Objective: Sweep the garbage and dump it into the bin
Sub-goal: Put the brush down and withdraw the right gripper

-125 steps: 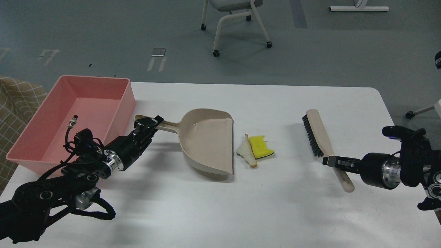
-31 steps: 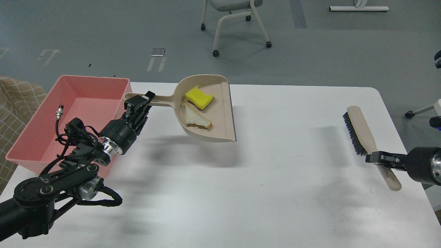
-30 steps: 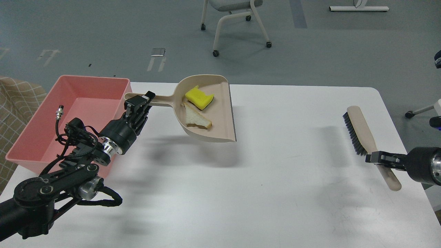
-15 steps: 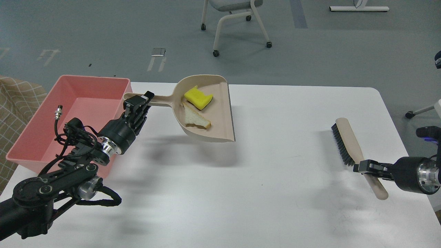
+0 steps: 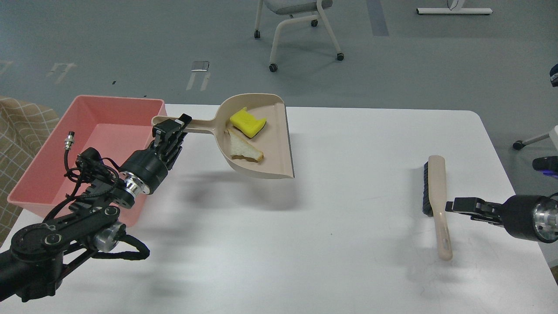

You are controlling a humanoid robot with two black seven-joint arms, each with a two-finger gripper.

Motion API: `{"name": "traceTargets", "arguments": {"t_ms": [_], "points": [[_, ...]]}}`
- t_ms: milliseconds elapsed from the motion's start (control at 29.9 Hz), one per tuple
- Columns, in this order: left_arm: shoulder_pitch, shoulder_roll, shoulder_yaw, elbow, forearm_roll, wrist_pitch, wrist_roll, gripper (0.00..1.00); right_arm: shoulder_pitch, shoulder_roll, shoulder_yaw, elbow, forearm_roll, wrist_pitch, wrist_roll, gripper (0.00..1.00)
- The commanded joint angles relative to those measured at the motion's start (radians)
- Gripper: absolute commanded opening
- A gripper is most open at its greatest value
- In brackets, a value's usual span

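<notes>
The left hand (image 5: 171,127) grips the beige plastic dustpan (image 5: 261,144) at the pink rectangular plastic bin's (image 5: 52,174) three-o'clock rim, while the right hand (image 5: 457,204), beside the lying brush (image 5: 437,200), is empty, though whether it is open or closed cannot be judged.

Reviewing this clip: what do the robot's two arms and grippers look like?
Both arms are matte black with silver metal wrist rings. The left gripper has black ridged fingers; loose black cables and a silver connector sit behind it. The right gripper is slim and black, on a round black wrist.
</notes>
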Motion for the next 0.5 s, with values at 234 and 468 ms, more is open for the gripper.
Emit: {"name": "traceTargets", "arguments": {"t_ms": [234, 468], "points": [[0.0, 0.071, -0.039, -0.002, -0.032, -0.009, 0.0, 0.07, -0.002, 0.125, 0.454, -0.096, 0.211, 0.0, 0.0, 0.99], [0.003, 0.166, -0.057, -0.04, -0.101, -0.021, 0.0, 0.07, 0.006, 0.479, 0.821, -0.292, 0.214, 0.0, 0.001, 0.99]]}}
